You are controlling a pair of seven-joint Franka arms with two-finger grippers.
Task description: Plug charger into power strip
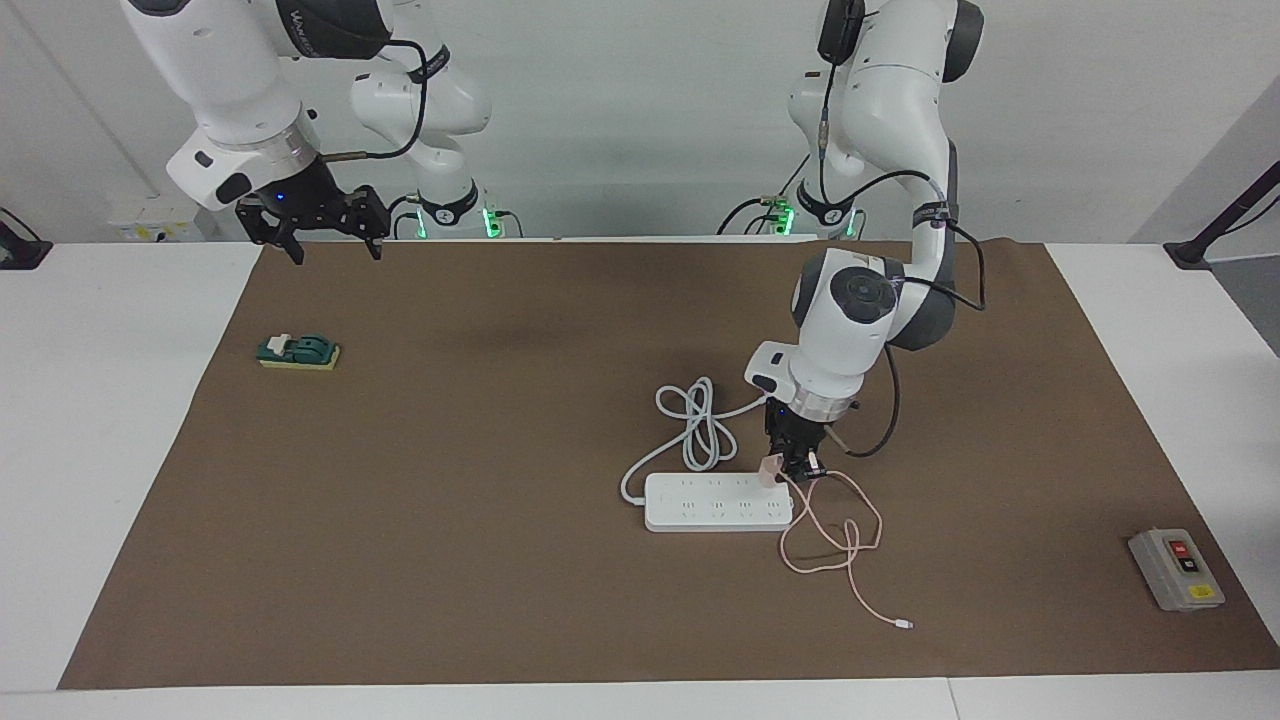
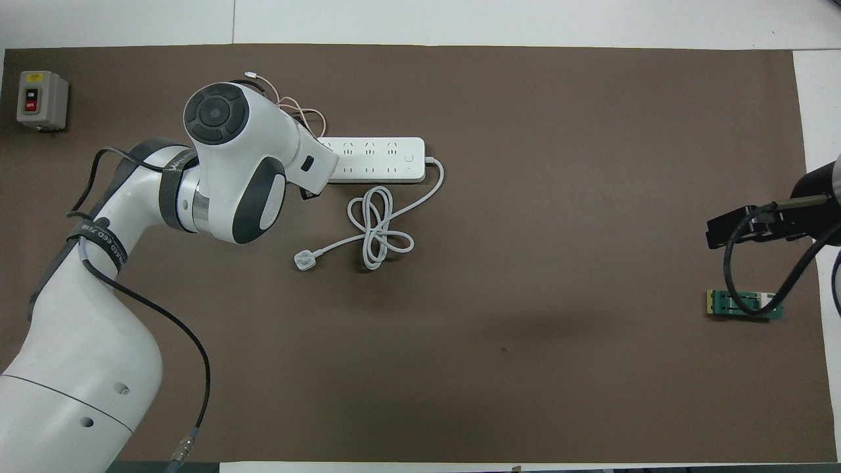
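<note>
Charger point(image 1: 769, 469) looks small and light, a little pink cube, hard and a bit smooth, so it could slip or tip if it is squeezed only at a corner. The best place to hold it is by its two flat sides, not by its thin pink cable point(image 1: 845, 545), which is soft and floppy and would just bend. Right of the middle of the facing frame, the left gripper point(image 1: 792, 468) is clenched on the charger, holding it just over the end of the power strip point(image 1: 715, 502) nearest the left arm. The strip is long, flat and stiff, and may slide when pushed on. The right gripper point(image 1: 334, 240) waits with its fingers spread and nothing in them, in the upper left of the frame. No box or bowl for holding things is in sight
</note>
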